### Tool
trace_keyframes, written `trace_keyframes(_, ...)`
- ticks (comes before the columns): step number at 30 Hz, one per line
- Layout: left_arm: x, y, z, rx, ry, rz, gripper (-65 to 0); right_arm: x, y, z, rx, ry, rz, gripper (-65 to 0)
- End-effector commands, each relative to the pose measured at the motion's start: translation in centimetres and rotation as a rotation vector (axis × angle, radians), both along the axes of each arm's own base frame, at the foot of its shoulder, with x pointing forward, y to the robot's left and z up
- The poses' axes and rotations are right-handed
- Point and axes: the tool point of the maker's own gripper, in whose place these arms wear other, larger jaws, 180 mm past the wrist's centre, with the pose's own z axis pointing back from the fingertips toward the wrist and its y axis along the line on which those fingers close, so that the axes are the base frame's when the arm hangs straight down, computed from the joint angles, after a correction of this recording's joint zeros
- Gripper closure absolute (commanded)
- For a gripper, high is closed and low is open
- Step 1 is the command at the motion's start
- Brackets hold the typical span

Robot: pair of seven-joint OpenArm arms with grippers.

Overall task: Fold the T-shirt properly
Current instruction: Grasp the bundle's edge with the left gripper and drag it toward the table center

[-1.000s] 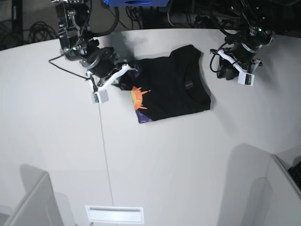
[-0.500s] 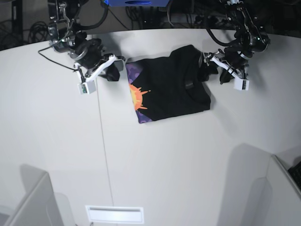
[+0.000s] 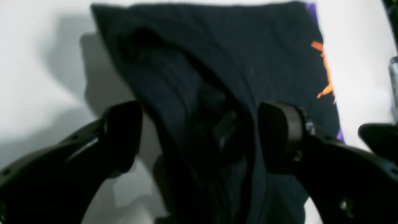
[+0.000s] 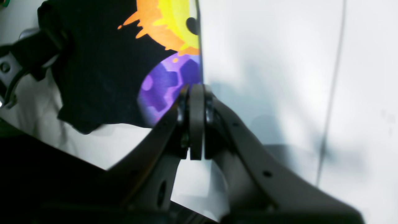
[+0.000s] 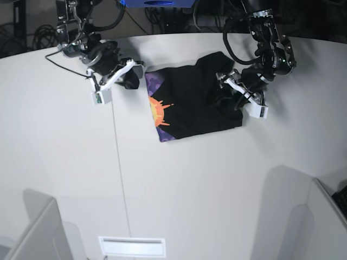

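The T-shirt [image 5: 190,103] lies folded on the white table, black side up, with the orange sun print [image 5: 158,112] and purple ground along its left edge. My left gripper [image 5: 227,100] is open over the shirt's right side. In the left wrist view the left gripper [image 3: 200,137] has its fingers [image 3: 279,137] either side of a raised ridge of the black T-shirt [image 3: 248,62]. My right gripper [image 5: 133,76] is shut beside the shirt's top left corner. In the right wrist view the right gripper [image 4: 196,93] has its tips at the purple edge of the T-shirt [image 4: 102,68], with no cloth seen between them.
A thin seam [image 5: 116,151] runs down the table left of the shirt. Grey panels stand at the front left [image 5: 38,233] and front right [image 5: 320,216] corners, with a white slot [image 5: 132,246] at the front edge. Cables lie behind the table.
My left arm has moved left from beside the shirt onto its right side and its jaws have opened wide. My right gripper has drawn back left off the shirt's edge, still shut.
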Motion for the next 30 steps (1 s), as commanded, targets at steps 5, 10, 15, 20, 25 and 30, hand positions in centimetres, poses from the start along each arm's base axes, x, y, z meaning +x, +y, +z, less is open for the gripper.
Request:
trace_keyframes(5,-0.5,-1.6,-1.1,-0.02,0.04,-0.048,-56.1,0.7,-0.1,1.0,0.008,-0.046,0.001,0.0)
trace_keyframes(10,-0.8,-2.5,-2.2,-0.04,0.081,-0.07,-36.2,0.7,-0.5,1.0,-0.004,-0.051,0.003,0.0)
trace_keyframes(15,-0.2,-1.8,-2.3,-0.023,0.08,-0.073,-0.5,1.3,-3.0,1.0,-0.039,-0.057,-0.056,0.0)
trace_keyframes(20,0.7,-1.2,-2.5,0.043,0.125,-0.086,0.0,1.7,-7.0,1.1,-0.085,-0.063,-0.157,0.0)
trace_keyframes(25,1.5,-3.9,-2.0,0.126,0.102,-0.293,0.0,1.1,-11.3,1.1,-0.14,-0.054,-0.26,0.0)
trace_keyframes(30,1.8,-6.1,-1.6,0.208,0.07,-0.474,0.0,0.5,-14.7,1.3,-0.185,-0.051,-0.343,0.0)
